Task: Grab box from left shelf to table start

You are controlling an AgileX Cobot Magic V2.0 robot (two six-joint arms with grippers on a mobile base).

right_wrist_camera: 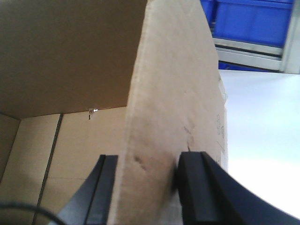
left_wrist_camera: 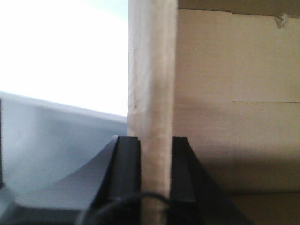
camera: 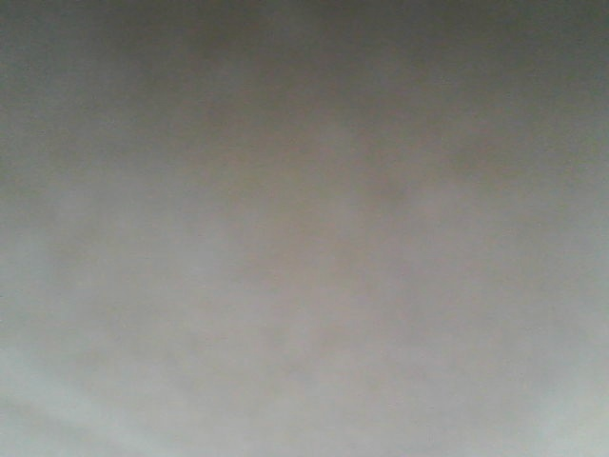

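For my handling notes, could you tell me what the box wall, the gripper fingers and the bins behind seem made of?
The box looks like brown cardboard: matte, fibrous, scuffed. On the right gripper, the fingers look like black matte plastic or rubber; which, I cannot tell. The bins look like smooth blue plastic with a slight sheen.

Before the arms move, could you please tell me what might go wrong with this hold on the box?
The left gripper and right gripper each pinch only a thin wall of the box; the cardboard may bend, tear or slip. The front view is wholly blurred, so the path ahead is unseen.
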